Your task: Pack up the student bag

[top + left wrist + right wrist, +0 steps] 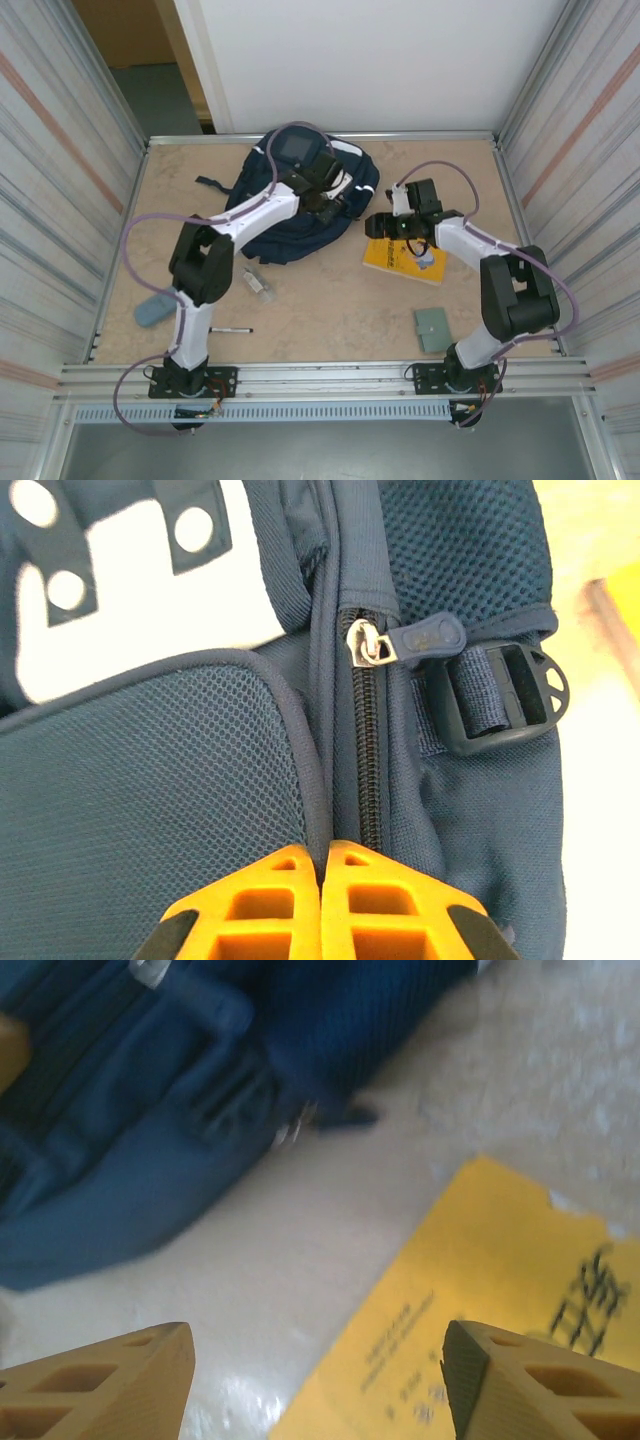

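Note:
The student bag (290,215), navy blue, lies at the back middle of the table. My left gripper (328,207) rests on its right side. In the left wrist view this gripper (322,852) is shut, its orange tips touching the bag's piping beside a closed zipper (366,760). The zipper slider (368,645) and its blue pull tab (428,637) sit further along, next to a dark buckle (500,695) and the white patch with white-dotted dark straps (140,590). My right gripper (381,226) (320,1370) is open, low between the bag (150,1090) and a yellow book (490,1300), holding nothing.
The yellow book (405,260) lies right of the bag under the right arm. A small green case (433,328) sits front right. A grey-blue pouch (153,308), a pen (230,330) and a clear item (256,281) lie front left. Metal walls enclose the table.

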Robot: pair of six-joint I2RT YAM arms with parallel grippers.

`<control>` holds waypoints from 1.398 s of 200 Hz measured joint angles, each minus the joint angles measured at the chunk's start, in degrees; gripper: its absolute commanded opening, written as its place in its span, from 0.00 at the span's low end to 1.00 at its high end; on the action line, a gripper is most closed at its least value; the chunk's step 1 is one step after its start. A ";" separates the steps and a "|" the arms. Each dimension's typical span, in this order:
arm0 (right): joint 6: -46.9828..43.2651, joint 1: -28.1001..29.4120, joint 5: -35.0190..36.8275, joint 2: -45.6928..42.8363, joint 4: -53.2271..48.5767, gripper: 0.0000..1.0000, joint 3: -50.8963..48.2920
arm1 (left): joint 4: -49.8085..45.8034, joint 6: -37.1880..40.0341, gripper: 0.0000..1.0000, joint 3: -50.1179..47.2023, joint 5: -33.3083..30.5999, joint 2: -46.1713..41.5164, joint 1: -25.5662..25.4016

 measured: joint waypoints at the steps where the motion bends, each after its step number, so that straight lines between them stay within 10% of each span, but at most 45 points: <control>1: -0.17 -0.13 -0.22 0.37 0.04 0.67 0.35 | 0.02 0.15 0.00 -0.11 0.02 -0.22 0.00; 102: -7.45 1.42 -15.30 7.13 9.33 0.64 -1.97 | 1.60 7.85 0.00 -3.21 6.47 -7.91 0.13; 142: -8.76 1.79 -14.71 4.61 13.18 0.19 -4.09 | 1.64 7.82 0.00 -3.21 10.97 -7.91 0.44; 175: -9.42 2.21 -12.46 2.69 13.51 0.00 -5.22 | 1.62 7.87 0.00 -3.21 11.87 -7.91 0.46; 279: -16.09 9.29 -7.54 -1.92 -1.05 0.00 -2.36 | 3.15 4.26 0.00 -3.21 9.55 -7.65 0.35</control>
